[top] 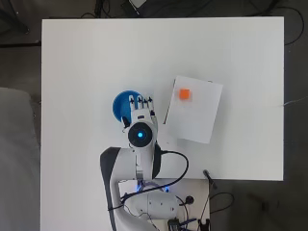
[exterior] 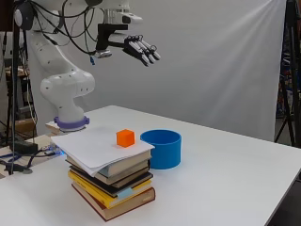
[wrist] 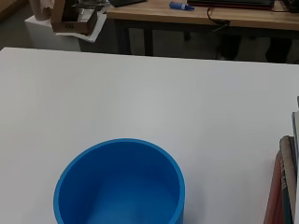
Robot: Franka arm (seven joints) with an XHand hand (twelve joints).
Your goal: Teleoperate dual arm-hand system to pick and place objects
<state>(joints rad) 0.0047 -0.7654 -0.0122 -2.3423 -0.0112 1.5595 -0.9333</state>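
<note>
The small orange cube (exterior: 125,137) sits on a white sheet of paper (exterior: 94,148) that covers a stack of books (exterior: 115,188), and nothing touches it. From above I place the stack nearer the table's right edge than its left, about midway between the near and far edges. Just beside the stack, toward the middle of the white table (exterior: 225,183), stands a short blue round plastic container (exterior: 162,148), open at the top and, from my wrist view, holding nothing.

I have the black and white hand (exterior: 140,50) high in the air, above the blue container and well clear of everything, its fingers straight and spread, carrying nothing.

I judge this to be the approach before the pick: the cube is not yet taken. The container looks like the likely drop point, though the task does not say so. Next I would carry the hand sideways over the stack, lower it onto the cube, and close thumb and fingers across opposite faces without dragging the loose sheet.
</note>
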